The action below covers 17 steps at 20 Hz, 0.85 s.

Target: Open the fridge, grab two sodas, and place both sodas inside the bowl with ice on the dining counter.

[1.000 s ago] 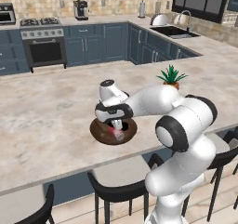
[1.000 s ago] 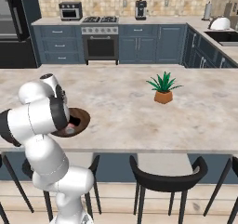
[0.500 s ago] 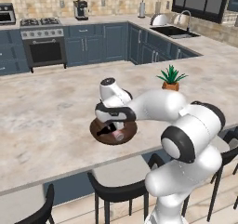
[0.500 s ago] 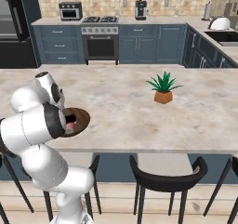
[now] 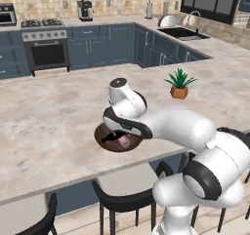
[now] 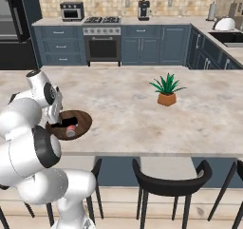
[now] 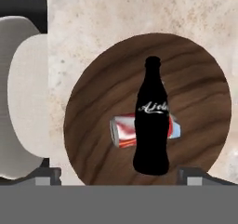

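Hand view: gripper [image 7: 119, 174] is hovering with jaws spread wide, gripping nothing.
Bowl [image 7: 93, 107]: sitting near counter [image 5: 49, 117] front edge, cradling can [image 7: 124, 131] under bottle [image 7: 152, 118] (both lying flat).
Advice: lifting straight up is avoiding nudging either.

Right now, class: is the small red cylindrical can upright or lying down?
Lying down: the red can rests on its side inside the round dark brown wooden bowl, under a black bottle.

base cams flank bowl [image 5: 110, 140], hand cam overhead
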Motion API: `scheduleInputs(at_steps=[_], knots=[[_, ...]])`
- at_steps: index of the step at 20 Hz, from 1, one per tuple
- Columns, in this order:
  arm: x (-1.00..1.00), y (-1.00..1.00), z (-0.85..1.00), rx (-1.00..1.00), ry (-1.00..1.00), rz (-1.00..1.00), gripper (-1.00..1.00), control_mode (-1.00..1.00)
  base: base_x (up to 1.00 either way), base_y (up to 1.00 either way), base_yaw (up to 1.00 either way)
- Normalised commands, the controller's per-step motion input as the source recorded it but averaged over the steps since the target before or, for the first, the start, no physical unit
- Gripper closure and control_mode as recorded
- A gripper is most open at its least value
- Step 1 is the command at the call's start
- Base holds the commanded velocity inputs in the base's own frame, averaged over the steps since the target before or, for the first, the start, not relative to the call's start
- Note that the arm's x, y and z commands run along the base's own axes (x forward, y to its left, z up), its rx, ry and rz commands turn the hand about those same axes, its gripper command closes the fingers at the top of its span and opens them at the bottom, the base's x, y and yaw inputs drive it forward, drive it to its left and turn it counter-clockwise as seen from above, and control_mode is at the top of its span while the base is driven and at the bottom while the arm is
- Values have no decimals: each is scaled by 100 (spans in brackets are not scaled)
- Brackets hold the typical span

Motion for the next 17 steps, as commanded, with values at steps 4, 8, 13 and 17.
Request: scheduleInputs(at_steps=[4, 8, 13, 17], knots=[[-65, -7, 21, 0, -12, -2, -100, -100, 0, 0, 0], [-56, -6, 15, 5, -11, -7, -100, -100, 0, 0, 0], [-42, -19, 24, 31, -15, -26, -100, -100, 0, 0, 0], [-35, -16, 32, 32, -11, -41, -100, -100, 0, 0, 0]])
